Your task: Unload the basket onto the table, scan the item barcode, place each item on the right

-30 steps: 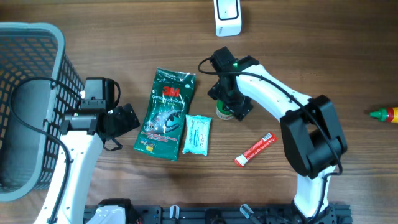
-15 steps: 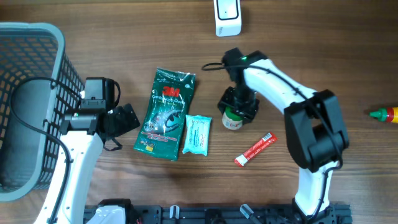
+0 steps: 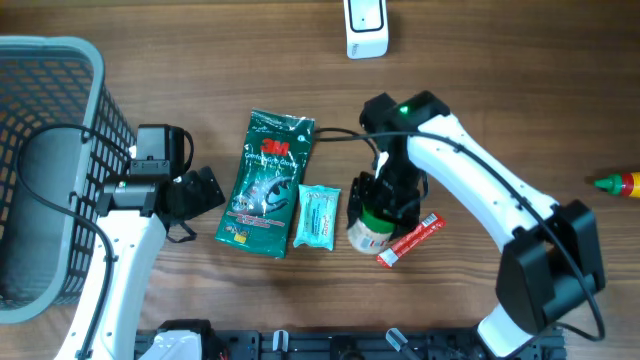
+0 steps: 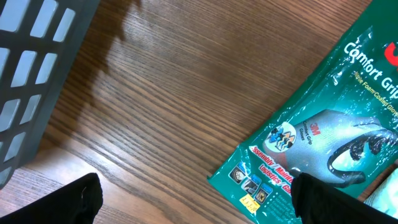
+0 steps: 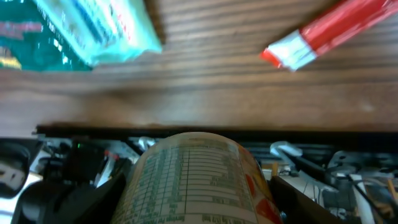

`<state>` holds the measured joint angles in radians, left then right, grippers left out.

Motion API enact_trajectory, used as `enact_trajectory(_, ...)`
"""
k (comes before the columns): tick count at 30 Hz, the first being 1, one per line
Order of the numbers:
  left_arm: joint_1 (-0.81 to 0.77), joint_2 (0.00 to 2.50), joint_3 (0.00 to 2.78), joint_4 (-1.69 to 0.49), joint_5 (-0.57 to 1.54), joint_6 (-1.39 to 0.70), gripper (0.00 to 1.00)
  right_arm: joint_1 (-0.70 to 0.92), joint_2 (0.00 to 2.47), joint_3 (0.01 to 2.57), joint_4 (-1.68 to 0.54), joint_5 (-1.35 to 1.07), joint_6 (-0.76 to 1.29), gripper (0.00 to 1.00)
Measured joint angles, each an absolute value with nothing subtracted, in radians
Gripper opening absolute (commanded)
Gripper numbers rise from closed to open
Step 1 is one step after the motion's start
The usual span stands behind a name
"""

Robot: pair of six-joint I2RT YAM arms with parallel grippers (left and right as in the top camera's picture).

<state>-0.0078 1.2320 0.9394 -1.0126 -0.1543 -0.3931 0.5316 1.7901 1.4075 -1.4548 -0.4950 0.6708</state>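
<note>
My right gripper (image 3: 382, 212) is shut on a small round container (image 3: 366, 233) with a printed label, held tilted above the table's front middle, between the teal packet and the red sachet. In the right wrist view the container (image 5: 198, 177) fills the gap between both dark fingers (image 5: 84, 202), its nutrition-table label facing the camera. No barcode shows. A white scanner (image 3: 366, 28) stands at the far edge. My left gripper (image 3: 196, 193) rests open on the left, empty; in its wrist view the left gripper (image 4: 199, 205) hangs over bare wood beside the green packet's corner.
A green 3M packet (image 3: 268, 182) and a teal wipes packet (image 3: 318, 216) lie left of centre, a red sachet (image 3: 410, 240) just right of the container. A grey basket (image 3: 50, 170) fills the far left. A yellow-and-red bottle (image 3: 620, 183) pokes in at the right edge.
The right arm has carried the container from the table's centre toward the front edge, tipping it over. Its jaws closed in on it. The left arm stayed still.
</note>
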Motion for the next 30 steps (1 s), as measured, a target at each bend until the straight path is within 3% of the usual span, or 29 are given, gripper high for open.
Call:
enact_trajectory(7,-0.008,1.232,0.939,-1.013,-0.154,-0.393,1.0,0.551,1.734,1.406,-1.449,-0.504,0.692,0.69)
enact_trajectory(10,-0.008,1.232,0.939,-1.013,-0.154,-0.393,1.0,0.551,1.698,1.402,-1.35,-0.46,0.699,0.66)
enact_trajectory(13,-0.008,1.232,0.939,-1.013,-0.154,-0.393,1.0,0.551,1.654,1.4,-1.209,-0.355,0.73,0.8)
enact_trajectory(14,-0.008,1.232,0.939,-1.013,-0.154,-0.393,1.0,0.551,1.642,1.4,-1.18,-0.326,0.739,0.72)
enact_trajectory(18,-0.008,1.232,0.939,-1.013,-0.154,-0.393,1.0,0.552,1.623,1.4,-1.043,-0.189,0.745,0.72)
enact_trajectory(19,-0.008,1.232,0.939,-1.013,-0.154,-0.393,1.0,0.552,1.623,1.4,-1.011,-0.141,0.745,0.66)
enact_trajectory(23,-0.008,1.232,0.939,-1.013,-0.154,-0.393,1.0,0.551,1.623,1.399,-0.923,-0.04,0.739,0.65)
enact_trajectory(30,-0.008,1.232,0.939,-1.013,-0.154,-0.393,1.0,0.551,1.623,1.399,-0.96,0.014,0.739,0.66)
